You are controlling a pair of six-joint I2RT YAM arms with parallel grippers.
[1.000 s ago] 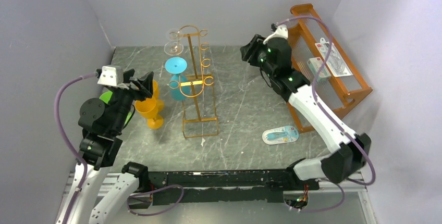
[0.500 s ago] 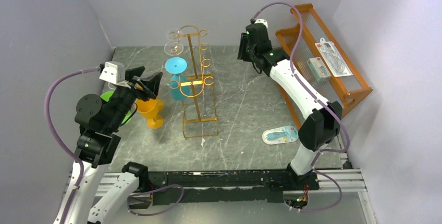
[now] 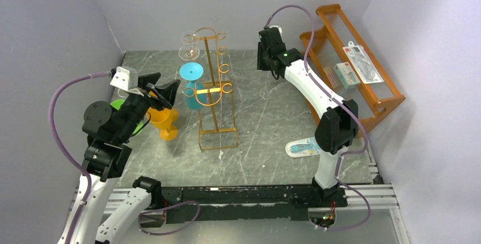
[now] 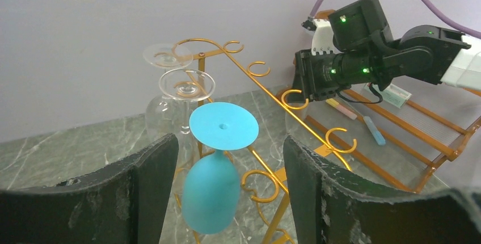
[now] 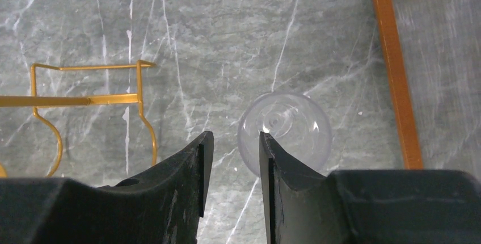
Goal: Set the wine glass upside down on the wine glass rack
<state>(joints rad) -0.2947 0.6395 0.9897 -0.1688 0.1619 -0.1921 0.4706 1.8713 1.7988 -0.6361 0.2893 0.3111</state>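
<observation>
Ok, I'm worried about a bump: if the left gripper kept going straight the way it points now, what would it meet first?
Most likely the blue wine glass hanging upside down on the wine glass rack. In the wrist view it sits right between the open left gripper's fingers, though how far off is unclear.

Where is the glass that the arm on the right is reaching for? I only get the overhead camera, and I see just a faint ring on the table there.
Observer: The right wrist camera looks down on a clear wine glass standing on the marble table, under the right gripper.
Operator: Has it grabbed it?
Observer: No. Its fingers are slightly apart with bare table between them; the glass sits beside that gap.
Operator: How full is the rack?
Observer: The left wrist camera shows two clear glasses and a blue glass hanging upside down on the wine glass rack.
</observation>
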